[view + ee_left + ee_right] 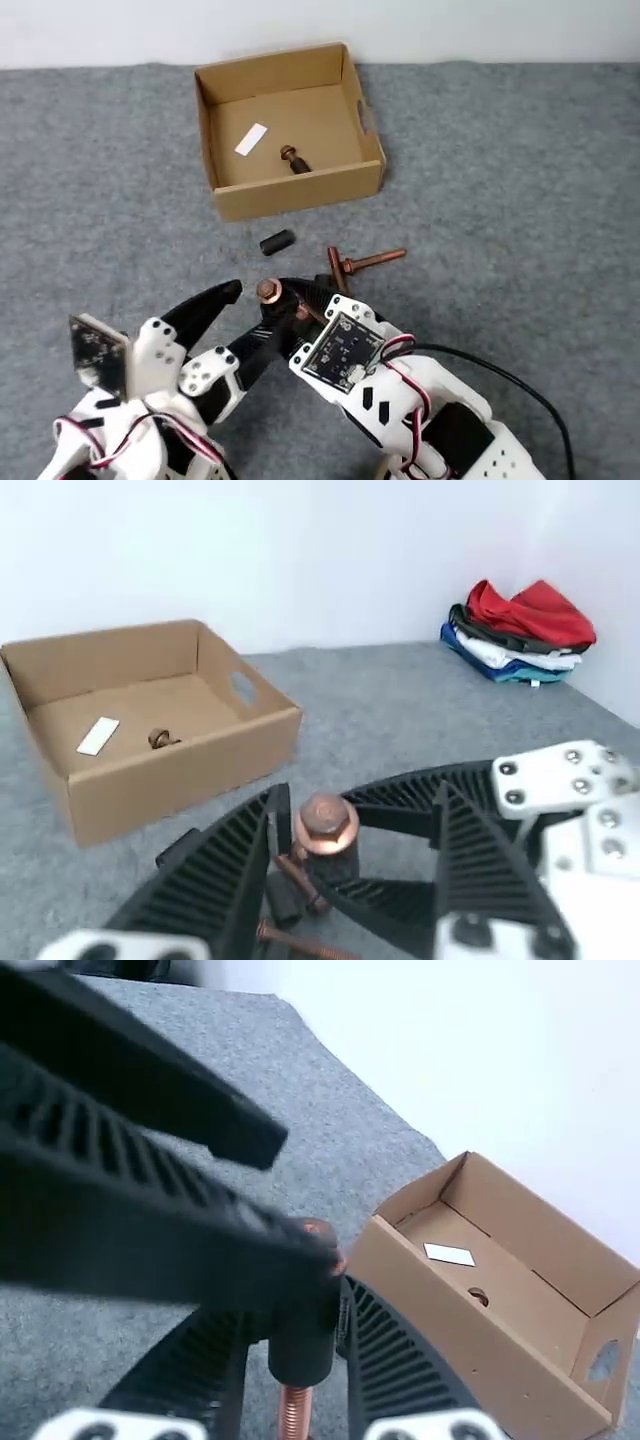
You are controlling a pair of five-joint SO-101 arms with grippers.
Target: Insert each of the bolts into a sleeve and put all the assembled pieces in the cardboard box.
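The grey worktop carries the cardboard box near the middle of its far edge, and both arms sit at the near edge. The left end effector is spread wide, its fingers either side of the work without gripping it. The right end effector is closed narrowly on a black sleeve with a bolt through it. The hex head points up and toward the left arm, and the thread shows below the sleeve. The bolt seems fully seated, though the fingers hide part of the joint. Two loose bolts lie just beyond, crossing each other, and a loose sleeve lies between them and the box. One assembled piece already rests inside. The box lies straight ahead of the right arm, toward the far edge, so that arm is best placed to carry the piece over.
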